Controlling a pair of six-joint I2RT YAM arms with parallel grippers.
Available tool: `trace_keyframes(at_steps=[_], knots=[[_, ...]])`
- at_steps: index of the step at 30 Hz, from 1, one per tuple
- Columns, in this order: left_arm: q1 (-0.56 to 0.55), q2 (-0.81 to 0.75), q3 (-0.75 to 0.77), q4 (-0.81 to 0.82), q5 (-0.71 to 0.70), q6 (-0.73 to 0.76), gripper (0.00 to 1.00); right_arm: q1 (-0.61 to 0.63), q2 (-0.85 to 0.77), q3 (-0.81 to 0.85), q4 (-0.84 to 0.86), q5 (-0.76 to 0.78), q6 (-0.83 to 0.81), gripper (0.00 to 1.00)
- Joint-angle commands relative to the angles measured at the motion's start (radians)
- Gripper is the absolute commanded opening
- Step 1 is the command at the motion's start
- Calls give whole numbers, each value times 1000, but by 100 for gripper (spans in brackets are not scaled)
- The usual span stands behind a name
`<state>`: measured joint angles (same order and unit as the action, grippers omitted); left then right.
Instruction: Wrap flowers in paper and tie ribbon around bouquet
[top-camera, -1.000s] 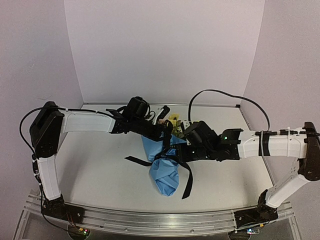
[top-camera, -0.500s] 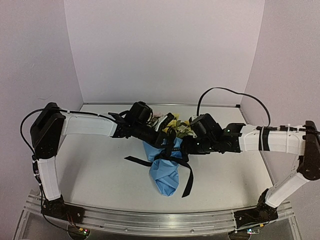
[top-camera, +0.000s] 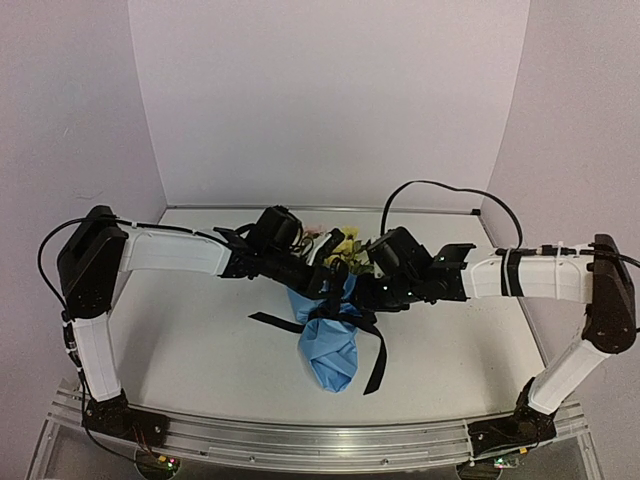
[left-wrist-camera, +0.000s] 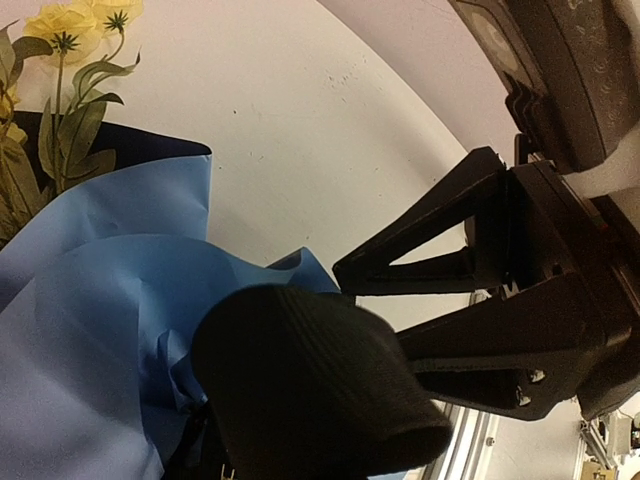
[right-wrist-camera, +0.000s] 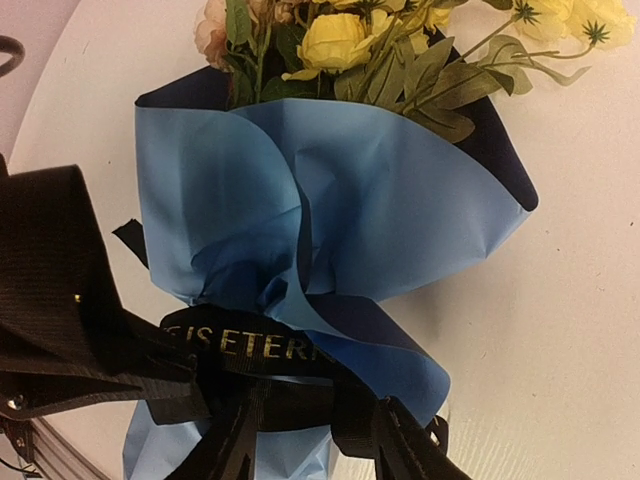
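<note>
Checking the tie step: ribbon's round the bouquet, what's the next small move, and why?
Probably ease the shut left tool, seemingly on the ribbon, outward to cinch it: the band already circles the paper below the flowers, and both tails lie loose.

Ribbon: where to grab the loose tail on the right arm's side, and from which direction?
Probably take the ribbon tail partway along its straight run, from above, jaws across its width. It lies flat on the table, just beside the bouquet, nothing over it.
</note>
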<state>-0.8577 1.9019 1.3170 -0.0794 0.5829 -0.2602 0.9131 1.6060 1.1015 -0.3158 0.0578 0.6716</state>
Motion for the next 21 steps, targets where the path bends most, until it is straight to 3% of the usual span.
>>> trace_keyframes(at_steps=[1, 14, 21], knots=[[-1, -82, -12, 19, -36, 12, 0, -2, 12, 23, -3, 8, 9, 42], [-26, -33, 63, -66, 84, 84, 0, -18, -154, -75, 3, 81, 105, 44], [-29, -57, 23, -14, 45, 58, 0, -19, -24, 18, -6, -79, 24, 41]])
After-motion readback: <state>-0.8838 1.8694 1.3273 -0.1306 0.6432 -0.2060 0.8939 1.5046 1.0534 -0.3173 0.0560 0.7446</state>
